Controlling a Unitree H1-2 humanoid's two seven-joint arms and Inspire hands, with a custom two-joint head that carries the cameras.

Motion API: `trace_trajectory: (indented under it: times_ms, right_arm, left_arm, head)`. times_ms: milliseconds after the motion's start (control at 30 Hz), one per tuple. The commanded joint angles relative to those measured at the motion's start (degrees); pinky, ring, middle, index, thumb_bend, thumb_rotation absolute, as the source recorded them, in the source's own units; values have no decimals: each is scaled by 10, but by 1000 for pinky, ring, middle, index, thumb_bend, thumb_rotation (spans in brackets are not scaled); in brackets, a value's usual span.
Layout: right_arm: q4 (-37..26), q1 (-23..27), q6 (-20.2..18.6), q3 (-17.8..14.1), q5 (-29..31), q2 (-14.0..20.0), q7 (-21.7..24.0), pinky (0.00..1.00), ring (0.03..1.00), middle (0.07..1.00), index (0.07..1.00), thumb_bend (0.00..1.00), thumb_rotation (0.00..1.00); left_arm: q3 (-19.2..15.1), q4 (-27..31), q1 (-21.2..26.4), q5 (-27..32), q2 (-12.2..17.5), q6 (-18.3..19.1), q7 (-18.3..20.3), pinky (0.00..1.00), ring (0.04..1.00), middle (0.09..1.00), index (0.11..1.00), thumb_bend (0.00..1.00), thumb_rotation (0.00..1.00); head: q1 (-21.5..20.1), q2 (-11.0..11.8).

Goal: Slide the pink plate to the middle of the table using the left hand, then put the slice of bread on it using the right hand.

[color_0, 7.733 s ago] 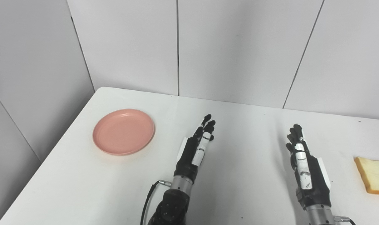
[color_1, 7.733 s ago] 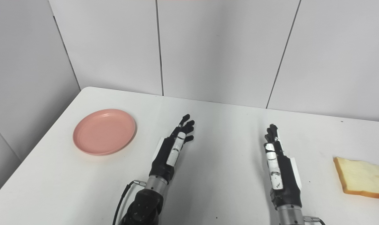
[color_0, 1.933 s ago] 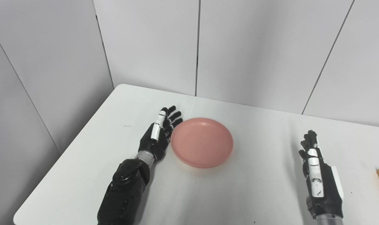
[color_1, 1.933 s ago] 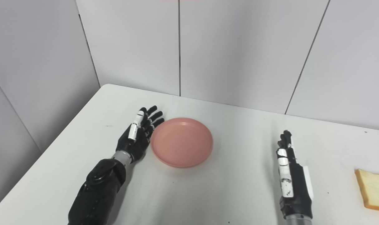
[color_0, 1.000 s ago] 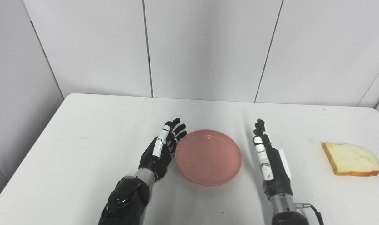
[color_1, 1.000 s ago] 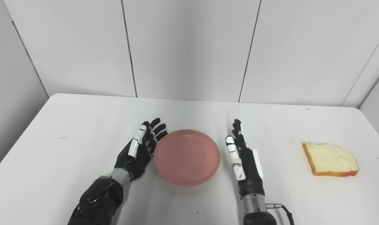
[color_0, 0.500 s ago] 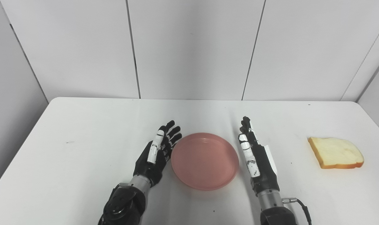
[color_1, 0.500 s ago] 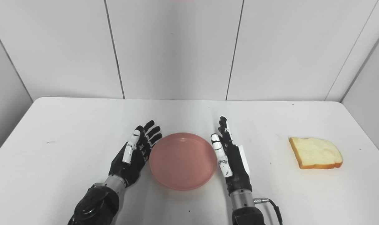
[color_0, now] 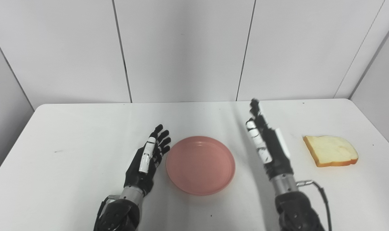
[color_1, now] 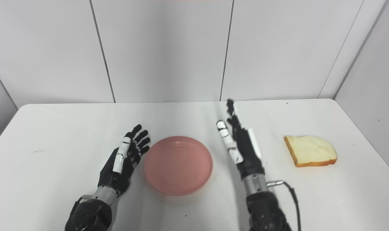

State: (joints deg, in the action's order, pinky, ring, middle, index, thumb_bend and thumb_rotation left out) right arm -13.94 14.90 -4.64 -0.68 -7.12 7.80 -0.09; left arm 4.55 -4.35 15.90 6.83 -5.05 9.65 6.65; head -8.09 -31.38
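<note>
The pink plate (color_0: 200,165) lies empty near the middle of the white table (color_0: 69,134). My left hand (color_0: 147,158) rests edge-down just left of the plate, open, fingers straight, a small gap from the rim. My right hand (color_0: 268,144) is open and raised above the table to the right of the plate, fingers pointing away from me. The slice of bread (color_0: 330,150) lies flat on the table at the right, beyond the right hand. In the right eye view the plate (color_1: 177,164), bread (color_1: 310,150), left hand (color_1: 122,160) and right hand (color_1: 241,146) show likewise.
Grey wall panels (color_0: 181,48) stand behind the table's far edge. A side wall (color_0: 380,96) closes in at the right, near the table's right edge. A cable (color_0: 322,195) hangs from the right wrist.
The camera has kept panning right. My left hand has drawn back a little from the plate's rim. My right hand has lifted off the table and moved away from me, toward the bread side.
</note>
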Motion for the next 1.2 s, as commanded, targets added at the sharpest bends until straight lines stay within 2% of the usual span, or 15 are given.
trace_trajectory:
  times_ms: [0, 67, 167, 267, 300, 333, 367, 400, 433, 567, 667, 800, 967, 1133, 1167]
  right_arm:
    - [-38, 37, -25, -10, 11, 24, 19, 943, 968, 1000, 1000, 665, 992]
    - [-52, 55, -42, -16, 3, 47, 29, 926, 959, 1000, 1000, 700, 950]
    - [-72, 76, -60, -19, -26, 86, 42, 846, 930, 996, 1000, 684, 922]
    - [-94, 87, -87, -21, -38, 121, 62, 764, 874, 978, 1000, 730, 886]
    - [-101, 91, -95, -23, -34, 147, 80, 754, 864, 974, 1000, 738, 878]
    - [-105, 94, -100, -25, -32, 165, 93, 702, 811, 948, 1000, 741, 813]
    - [-107, 98, -107, -29, -35, 193, 110, 694, 807, 930, 1000, 772, 761]
    - [-109, 100, -112, -31, -37, 212, 120, 694, 808, 927, 1000, 778, 752]
    - [-115, 106, -138, -35, -38, 239, 139, 695, 810, 921, 1000, 791, 735]
    - [-129, 123, -199, -34, -52, 315, 187, 738, 865, 929, 976, 882, 603]
    - [-118, 130, -218, -26, -83, 372, 216, 827, 923, 941, 949, 989, 528]
    - [-102, 129, -223, -26, -131, 410, 265, 830, 921, 940, 960, 1000, 495]
    - [-75, 146, -223, -26, -167, 422, 365, 874, 971, 988, 997, 1000, 395]
    - [-27, 160, -222, -2, -209, 461, 418, 907, 994, 1000, 1000, 1000, 366]
    - [-20, 161, -222, 3, -215, 469, 421, 818, 971, 1000, 1000, 1000, 381]
  left_arm:
    - [4, 34, 10, -11, 2, -17, -2, 941, 938, 946, 942, 446, 1000]
    - [3, 43, 7, -12, 5, -12, -1, 941, 944, 947, 941, 444, 1000]
    - [-2, 48, 4, -6, 10, -6, 2, 942, 950, 952, 951, 425, 1000]
    - [-5, 48, 3, 4, 22, -7, 14, 951, 959, 964, 961, 424, 1000]
    - [-7, 49, 2, 5, 25, -9, 16, 951, 960, 965, 962, 425, 1000]
    - [-8, 49, 2, 6, 28, -10, 16, 934, 951, 956, 950, 429, 1000]
    - [-11, 51, 1, 9, 30, -10, 17, 929, 945, 951, 944, 427, 1000]
    - [-12, 52, -1, 11, 32, -9, 18, 928, 944, 950, 943, 427, 1000]
    - [-14, 53, -2, 14, 36, -10, 21, 927, 942, 948, 941, 426, 1000]
    - [-20, 50, -3, 23, 48, -14, 28, 933, 942, 953, 943, 445, 1000]
    - [-24, 55, -5, 26, 51, -14, 29, 926, 933, 946, 936, 439, 1000]
    - [-31, 51, -6, 29, 57, -24, 33, 909, 920, 933, 923, 442, 1000]
    - [-39, 46, -3, 45, 66, -24, 45, 916, 923, 933, 919, 454, 1000]
    - [-49, 36, 1, 65, 76, -22, 60, 928, 926, 927, 919, 478, 1000]
    - [-50, 33, 1, 69, 77, -24, 63, 943, 928, 925, 923, 477, 1000]
  head:
    - [-12, 2]
    - [-24, 4]
    - [-42, 6]
    - [-59, 5]
    - [-73, 5]
    - [-76, 5]
    - [-85, 5]
    - [-89, 5]
    - [-101, 7]
    - [-121, 9]
    - [-140, 12]
    - [-159, 12]
    - [-172, 12]
    - [-179, 7]
    - [-179, 7]
